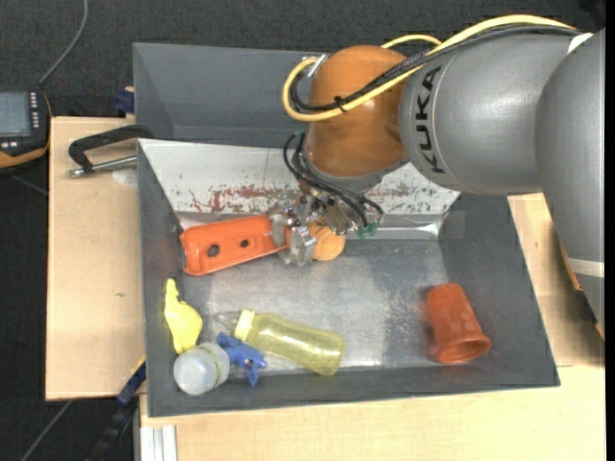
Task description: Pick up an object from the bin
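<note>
Arm angled down; claw (306, 241) at end of orange tool (229, 244).

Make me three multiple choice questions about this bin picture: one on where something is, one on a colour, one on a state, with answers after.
1. Where is the gripper?
A) by the right end of the long orange piece
B) at the near left corner
C) against the near wall

2. What colour is the bottle?
A) green
B) yellow
C) black

3. How does the red-orange cup sit?
A) upright
B) lying on its side
C) upside down

Answers:
1 A, it hangs right beside that piece's right end near the back wall.
2 B, its clear body looks yellow.
3 B, its open mouth faces sideways towards the near wall.
</note>
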Controlling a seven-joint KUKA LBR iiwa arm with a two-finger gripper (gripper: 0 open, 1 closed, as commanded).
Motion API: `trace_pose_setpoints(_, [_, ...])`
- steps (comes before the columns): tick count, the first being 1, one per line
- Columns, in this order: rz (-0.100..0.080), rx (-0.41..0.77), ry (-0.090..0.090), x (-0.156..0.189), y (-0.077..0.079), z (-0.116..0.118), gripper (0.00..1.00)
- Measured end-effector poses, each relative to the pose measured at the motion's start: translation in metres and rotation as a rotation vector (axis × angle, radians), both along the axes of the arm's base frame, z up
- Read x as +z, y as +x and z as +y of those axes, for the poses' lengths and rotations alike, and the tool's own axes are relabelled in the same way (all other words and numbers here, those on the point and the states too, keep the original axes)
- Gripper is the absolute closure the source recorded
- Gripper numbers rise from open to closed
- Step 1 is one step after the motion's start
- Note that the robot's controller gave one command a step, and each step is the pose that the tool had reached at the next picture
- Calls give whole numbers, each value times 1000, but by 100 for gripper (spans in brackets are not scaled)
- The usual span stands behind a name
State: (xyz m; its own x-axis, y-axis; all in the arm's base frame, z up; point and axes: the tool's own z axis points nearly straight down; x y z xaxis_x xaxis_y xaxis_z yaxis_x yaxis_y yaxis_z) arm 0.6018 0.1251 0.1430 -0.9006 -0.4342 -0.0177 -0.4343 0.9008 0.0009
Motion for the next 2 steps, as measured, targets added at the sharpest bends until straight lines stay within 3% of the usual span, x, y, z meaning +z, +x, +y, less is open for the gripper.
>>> trace_pose_setpoints(1, [0,180,-1,51,-2,-8,100])
trace_pose_setpoints(2, [-6,75,2,66,-2,3,100])
